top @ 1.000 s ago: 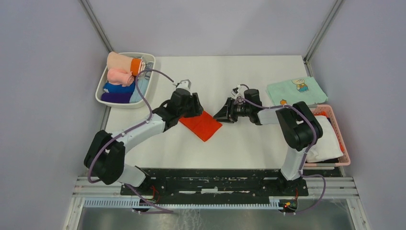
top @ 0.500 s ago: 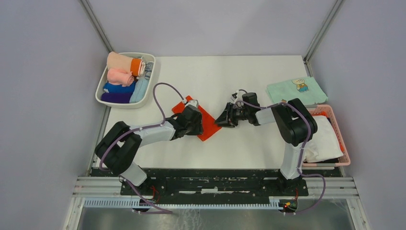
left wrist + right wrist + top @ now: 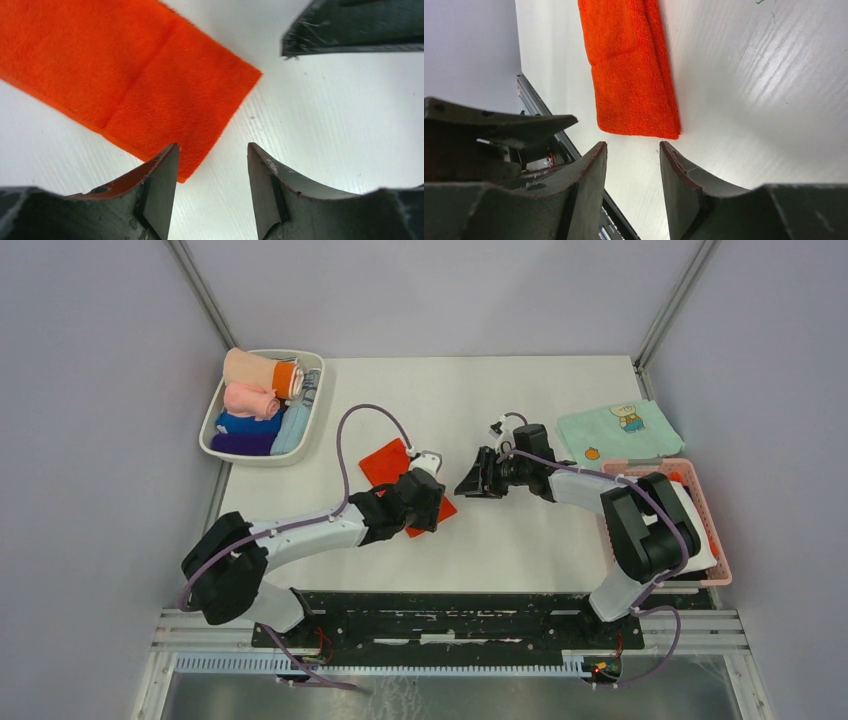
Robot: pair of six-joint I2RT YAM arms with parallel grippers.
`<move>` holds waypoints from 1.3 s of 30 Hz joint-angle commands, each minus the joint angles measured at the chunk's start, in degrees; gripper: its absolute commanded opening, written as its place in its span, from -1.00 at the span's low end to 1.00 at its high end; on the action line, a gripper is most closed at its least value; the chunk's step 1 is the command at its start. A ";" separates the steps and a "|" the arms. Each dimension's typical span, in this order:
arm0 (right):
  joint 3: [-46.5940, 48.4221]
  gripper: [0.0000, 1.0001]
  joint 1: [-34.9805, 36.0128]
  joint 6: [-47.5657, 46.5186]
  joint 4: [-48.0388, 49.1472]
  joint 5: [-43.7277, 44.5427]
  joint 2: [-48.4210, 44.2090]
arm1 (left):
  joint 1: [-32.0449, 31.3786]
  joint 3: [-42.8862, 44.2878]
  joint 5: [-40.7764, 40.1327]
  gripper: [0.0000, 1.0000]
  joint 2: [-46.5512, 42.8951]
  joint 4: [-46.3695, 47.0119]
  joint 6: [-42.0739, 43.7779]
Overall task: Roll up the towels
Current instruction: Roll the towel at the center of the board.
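One towel out: a red-orange towel [image 3: 386, 461], folded into a flat strip, lies on the tabletop [image 3: 500, 390] left of centre.
Long axis: diagonal in the top view, running from far-left to near-right.
Far-left end: bare and uncovered.
Near-right end: under the left arm's wrist; its corner points toward the right arm.
Surface: the left wrist view shows a crease across the strip; the right wrist view shows stacked layers at the long edge.
Left claw [image 3: 212, 160]: fingers apart with nothing between them, over bare tabletop just off the strip's near-right corner. One finger overlaps the towel's edge; contact cannot be told.
Right claw [image 3: 633, 150]: fingers apart and empty, just beside the same end, facing the left claw.
Far-left corner: a white bin [image 3: 212, 430] holds rolled cloths [image 3: 255, 400] in peach, pink, blue and purple.
Right edge: a mint-green cloth [image 3: 618, 430] lies flat; nearer along that edge, a pink basket [image 3: 718, 550] holds white cloth [image 3: 697, 536].
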 commanded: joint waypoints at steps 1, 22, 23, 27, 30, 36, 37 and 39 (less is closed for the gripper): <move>-0.35 0.03 0.05 -5.66 -5.92 3.93 -3.36 | -3.48 3.32 -3.69 0.16 0.78 -0.51 8.55; -0.23 0.02 1.36 -4.19 -1.91 -1.06 0.02 | -3.91 3.92 -4.71 0.11 10.43 -6.82 13.58; -0.28 0.01 1.35 -4.19 -1.81 -1.04 0.06 | -3.94 4.09 -4.83 0.11 10.92 -7.19 13.81; -0.74 0.02 1.30 -3.34 -0.29 -1.76 0.74 | -4.05 4.94 -4.46 0.11 12.61 -8.11 14.39; -1.03 0.02 1.31 -3.07 0.37 -1.93 1.09 | -4.15 5.56 -4.08 0.09 14.05 -8.85 14.56; -0.89 0.01 1.27 -3.93 -1.25 -0.58 -0.01 | -4.17 7.70 -1.16 -0.21 16.27 -9.50 12.51; -0.70 0.02 1.34 -4.31 -2.03 0.46 -0.33 | -4.18 8.23 -0.26 -0.23 16.58 -9.46 11.70; -0.36 0.02 1.29 -4.94 -5.18 2.92 -1.13 | -4.14 9.33 1.71 -0.25 16.87 -8.83 9.79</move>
